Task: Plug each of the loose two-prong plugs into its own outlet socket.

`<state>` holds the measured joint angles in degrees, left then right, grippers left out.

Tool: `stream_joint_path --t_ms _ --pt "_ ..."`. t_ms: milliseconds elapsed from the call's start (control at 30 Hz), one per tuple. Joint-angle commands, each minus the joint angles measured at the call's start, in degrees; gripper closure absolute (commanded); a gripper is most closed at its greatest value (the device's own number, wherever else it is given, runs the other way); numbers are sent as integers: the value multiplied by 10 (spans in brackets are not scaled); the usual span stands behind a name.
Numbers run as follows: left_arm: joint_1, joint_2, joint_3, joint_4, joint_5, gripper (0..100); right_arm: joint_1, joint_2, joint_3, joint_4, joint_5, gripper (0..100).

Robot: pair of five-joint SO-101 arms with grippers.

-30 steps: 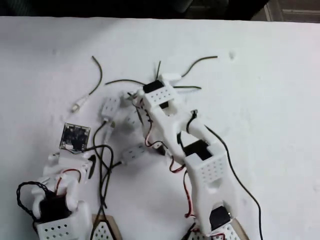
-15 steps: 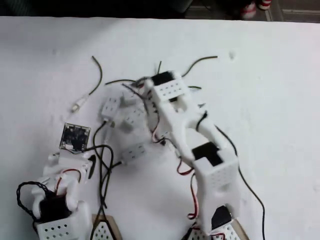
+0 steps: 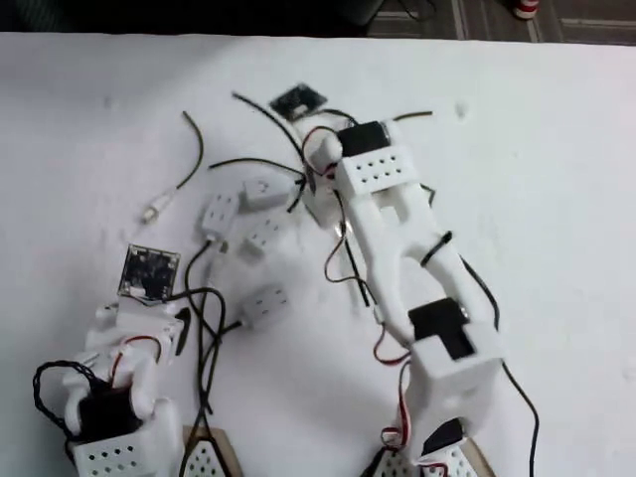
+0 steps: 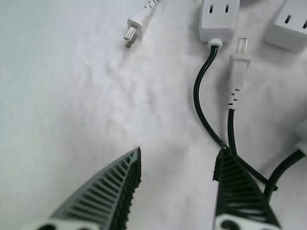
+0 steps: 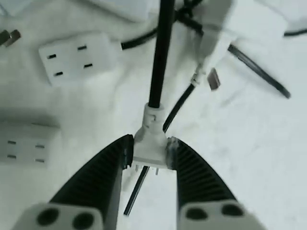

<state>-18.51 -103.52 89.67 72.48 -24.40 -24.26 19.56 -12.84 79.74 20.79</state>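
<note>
Plug, small white plastic two-prong w/ black cord (image 5: 152,125), clenched btwn right gripper (image 5: 149,143) fingers, near white plastic outlet block (image 5: 79,57). Left gripper (image 4: 178,155) released, empty, over table. Plug likely light, rigid, slippery; cord may tug. Best hold: flat body sides.

The tabletop (image 4: 57,86) is white, matt and finely grainy. The left claw (image 4: 178,154) and the right claw (image 5: 149,145) are dark, matt plastic, ribbed on their inner faces. The held plug (image 5: 149,152) is smooth white plastic; the loose plug (image 4: 139,21) shows silvery metal prongs. The outlet socket (image 5: 76,57) is smooth white plastic too, the cable (image 4: 196,93) black with a slight gloss. The right arm (image 3: 393,224) wears matt white plastic shells.
</note>
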Motion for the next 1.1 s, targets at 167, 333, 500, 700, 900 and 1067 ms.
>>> stream_joint_path --t_ms 167,333,500,700,900,1067 --pt "-6 -5 -2 3 -1 749 -88 87 -19 -57 -20 940" --pt "-6 -5 -2 3 -1 749 -101 90 -60 7 -72 805" --pt "-6 -5 -2 3 -1 749 -97 91 -127 75 -75 805" --pt "-6 -5 -2 3 -1 749 -95 101 -144 84 -70 805" --pt "-6 -5 -2 3 -1 749 -97 149 -145 79 -70 805" --pt "-6 -5 -2 3 -1 749 -111 148 -146 82 -69 805"
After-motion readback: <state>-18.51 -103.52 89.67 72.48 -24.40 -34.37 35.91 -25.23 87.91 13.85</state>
